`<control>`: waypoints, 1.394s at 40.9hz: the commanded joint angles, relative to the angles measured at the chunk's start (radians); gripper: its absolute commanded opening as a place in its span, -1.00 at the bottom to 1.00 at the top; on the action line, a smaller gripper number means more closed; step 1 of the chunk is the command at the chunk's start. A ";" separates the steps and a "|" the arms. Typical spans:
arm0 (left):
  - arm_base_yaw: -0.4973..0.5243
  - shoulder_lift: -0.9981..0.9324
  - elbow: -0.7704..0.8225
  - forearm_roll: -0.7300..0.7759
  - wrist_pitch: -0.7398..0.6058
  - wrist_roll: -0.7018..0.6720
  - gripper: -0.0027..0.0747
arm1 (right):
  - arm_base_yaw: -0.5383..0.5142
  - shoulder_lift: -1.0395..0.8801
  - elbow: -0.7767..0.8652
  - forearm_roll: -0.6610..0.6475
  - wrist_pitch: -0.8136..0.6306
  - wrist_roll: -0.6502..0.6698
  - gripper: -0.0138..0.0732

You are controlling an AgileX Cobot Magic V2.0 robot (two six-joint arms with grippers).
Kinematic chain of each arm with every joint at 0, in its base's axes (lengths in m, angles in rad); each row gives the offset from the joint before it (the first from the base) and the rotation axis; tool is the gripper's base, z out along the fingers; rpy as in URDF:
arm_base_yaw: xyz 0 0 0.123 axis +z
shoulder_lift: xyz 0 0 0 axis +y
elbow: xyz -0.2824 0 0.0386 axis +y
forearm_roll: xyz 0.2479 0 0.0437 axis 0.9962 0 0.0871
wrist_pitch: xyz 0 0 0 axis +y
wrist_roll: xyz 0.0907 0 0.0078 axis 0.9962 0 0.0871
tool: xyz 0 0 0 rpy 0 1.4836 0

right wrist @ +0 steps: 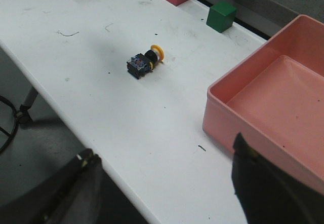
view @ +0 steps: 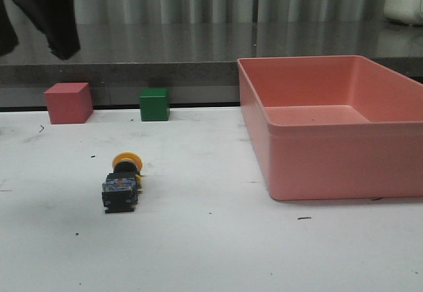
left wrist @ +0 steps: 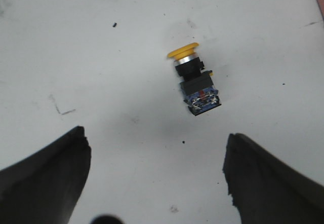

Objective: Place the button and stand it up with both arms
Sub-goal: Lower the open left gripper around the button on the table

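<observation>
The small push button with a round yellow cap and a blocky black base point(view: 121, 184) lies on its side on the white tabletop point(view: 198, 252), cap toward the far edge, well apart from the large pink plastic bin point(view: 330, 127). Nothing touches it yet.

The left gripper point(left wrist: 157, 176) hangs above it with its fingers point(left wrist: 48, 178) spread wide and empty; the button sits beyond the gap and toward the right-hand finger. A good approach would first centre that gap over the black base, then close on the flat sides of the base, not the rounded cap, which would likely slip. Tipping it upright probably needs the second arm to steady it.

The right gripper point(right wrist: 162, 183) is also spread and empty, far from the button and near the bin.

The left wrist view most clearly shows the blue and yellow detail on the base and the silver collar under the cap. The front view shows both cubes in a row, pink cube point(view: 68, 103) and green cube point(view: 154, 104), against the back edge, but only the left gripper.
</observation>
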 commanded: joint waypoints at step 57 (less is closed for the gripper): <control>-0.006 0.593 -0.372 -0.139 0.160 -0.237 0.38 | -0.002 0.003 -0.024 0.000 -0.078 -0.006 0.58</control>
